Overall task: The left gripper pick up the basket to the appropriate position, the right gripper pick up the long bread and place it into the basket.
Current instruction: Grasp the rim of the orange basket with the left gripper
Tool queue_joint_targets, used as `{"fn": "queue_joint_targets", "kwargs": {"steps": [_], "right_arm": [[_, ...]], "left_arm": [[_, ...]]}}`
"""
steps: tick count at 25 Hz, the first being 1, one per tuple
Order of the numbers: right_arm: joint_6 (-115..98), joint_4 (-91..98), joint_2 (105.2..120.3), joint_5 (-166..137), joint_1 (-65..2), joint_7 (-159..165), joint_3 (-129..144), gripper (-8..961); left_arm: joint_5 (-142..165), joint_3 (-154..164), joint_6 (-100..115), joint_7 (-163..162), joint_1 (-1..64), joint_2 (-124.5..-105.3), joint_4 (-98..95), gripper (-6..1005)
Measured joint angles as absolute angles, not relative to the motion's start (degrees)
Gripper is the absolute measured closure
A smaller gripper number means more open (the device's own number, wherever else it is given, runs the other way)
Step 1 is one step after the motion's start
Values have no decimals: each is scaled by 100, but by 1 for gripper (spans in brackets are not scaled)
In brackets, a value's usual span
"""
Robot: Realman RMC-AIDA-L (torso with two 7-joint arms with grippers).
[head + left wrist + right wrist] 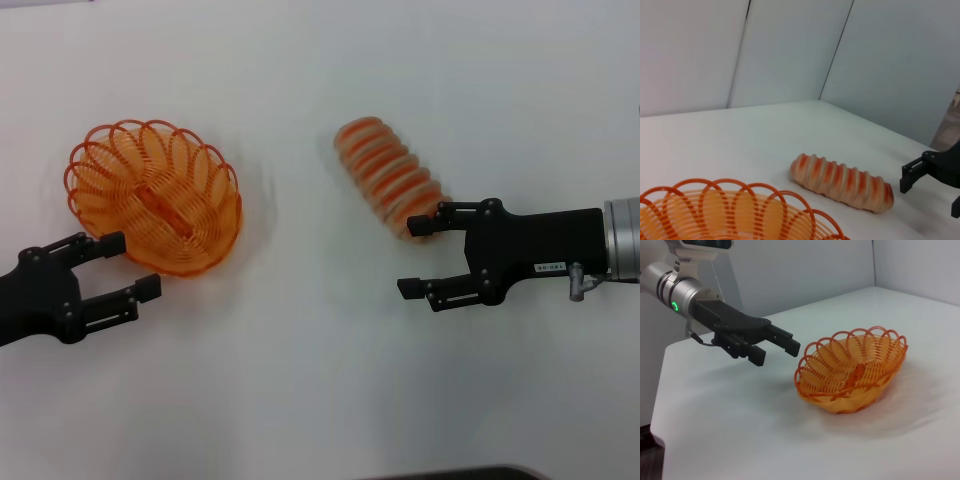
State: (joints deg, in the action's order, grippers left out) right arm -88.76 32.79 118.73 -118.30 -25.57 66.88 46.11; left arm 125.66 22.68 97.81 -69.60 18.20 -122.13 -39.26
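Observation:
The orange wire basket [155,195] stands on the white table at the left; it also shows in the right wrist view [852,370] and its rim in the left wrist view [730,210]. My left gripper [127,266] is open just beside the basket's near rim, one finger close to the rim, not holding it; it also shows in the right wrist view [775,347]. The long bread [390,178] lies diagonally at centre right; it also shows in the left wrist view [842,182]. My right gripper [418,255] is open at the bread's near end, the upper finger by its tip.
The white table [300,380] extends all around. A dark edge [450,474] shows at the bottom of the head view. White wall panels [790,50] stand behind the table.

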Motion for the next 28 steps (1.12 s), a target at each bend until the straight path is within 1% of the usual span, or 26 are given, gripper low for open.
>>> {"fn": "queue_joint_targets", "kwargs": {"steps": [8, 11, 14, 17, 21, 28], "right_arm": [[-8877, 3279, 11884, -11795, -2568, 6717, 4604, 88], [-8900, 3279, 11884, -11774, -2593, 6737, 4597, 88], [-8923, 3279, 11884, -11763, -2622, 6742, 4570, 88], [-8903, 3279, 11909, -11758, -2632, 6742, 4538, 88], [-8926, 3279, 11917, -11758, -2678, 6743, 4445, 88], [-8985, 3279, 11918, -11758, -2722, 6747, 4402, 88]], "left_arm": [[12361, 2101, 9764, -7064, 1834, -12213, -3910, 207], [12032, 1619, 9723, -7548, 1932, -12244, -3902, 207], [11659, 1165, 9610, -8237, 2109, -12233, -3857, 207], [11366, 958, 9330, -8911, 2298, -12178, -3817, 208], [11041, 870, 8421, -9971, 2576, -12082, -3815, 208], [11861, 2075, 7650, -11383, 3197, -11736, -4080, 221]]}}
